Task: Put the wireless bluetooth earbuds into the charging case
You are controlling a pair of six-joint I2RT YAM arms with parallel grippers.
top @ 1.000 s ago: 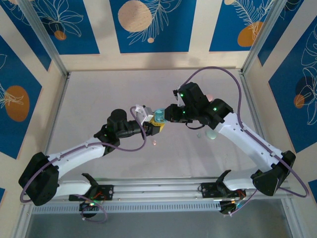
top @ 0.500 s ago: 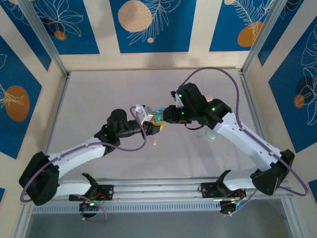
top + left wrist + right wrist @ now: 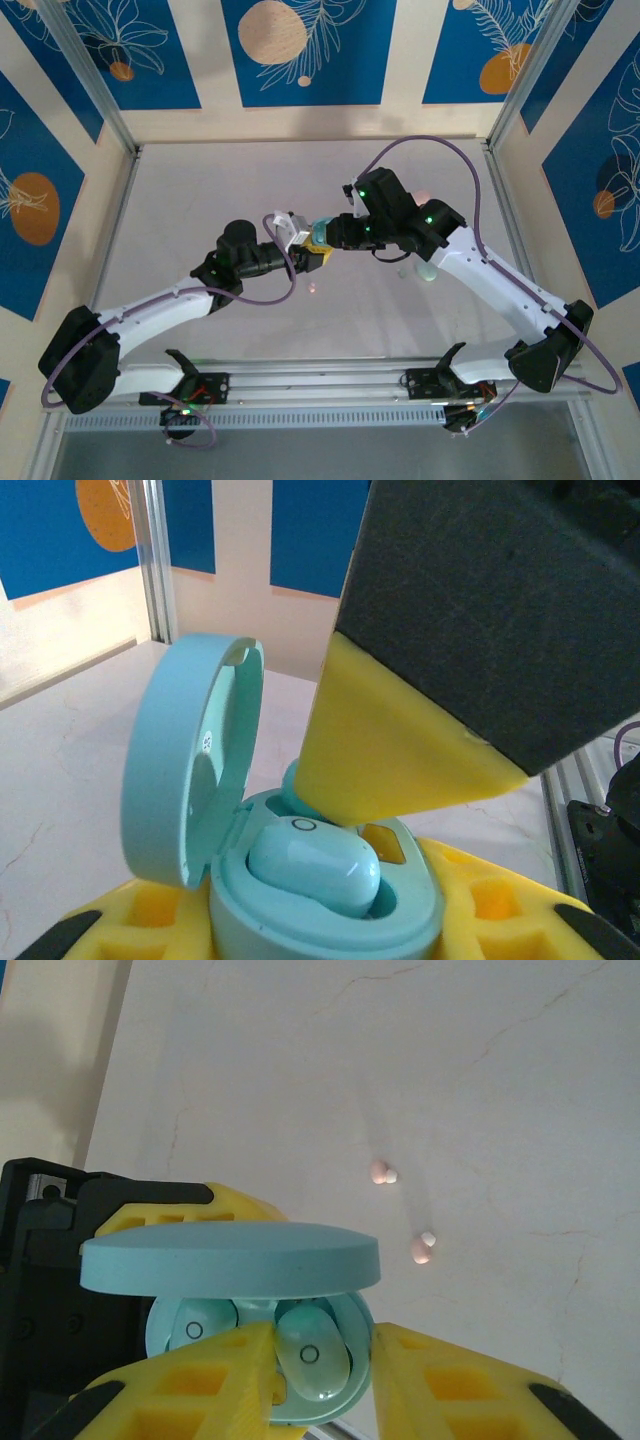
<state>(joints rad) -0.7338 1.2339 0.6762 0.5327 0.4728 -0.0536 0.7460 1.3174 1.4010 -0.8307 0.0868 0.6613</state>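
Note:
My left gripper (image 3: 310, 251) is shut on the pale teal charging case (image 3: 320, 925), gripping its base between yellow fingers; the lid (image 3: 190, 765) stands open. One teal earbud (image 3: 315, 865) lies in the nearer socket. A second teal earbud (image 3: 195, 1327) sits in the other socket, partly under a yellow finger (image 3: 400, 750) of the right gripper. My right gripper (image 3: 320, 1385) is open over the case, straddling the earbud (image 3: 312, 1352): one finger touches it, the other rests at the case rim. Two pale pink earbuds (image 3: 383, 1172) (image 3: 422, 1249) lie on the table beyond.
A pink earbud (image 3: 313, 287) lies on the pale table (image 3: 200, 200) just in front of the grippers. A pale rounded case (image 3: 428, 272) sits under the right arm, and a pinkish one (image 3: 425, 194) peeks out behind it. Metal frame posts border the table.
The right gripper has edged slightly left over the open case. The left arm and the case have stayed put.

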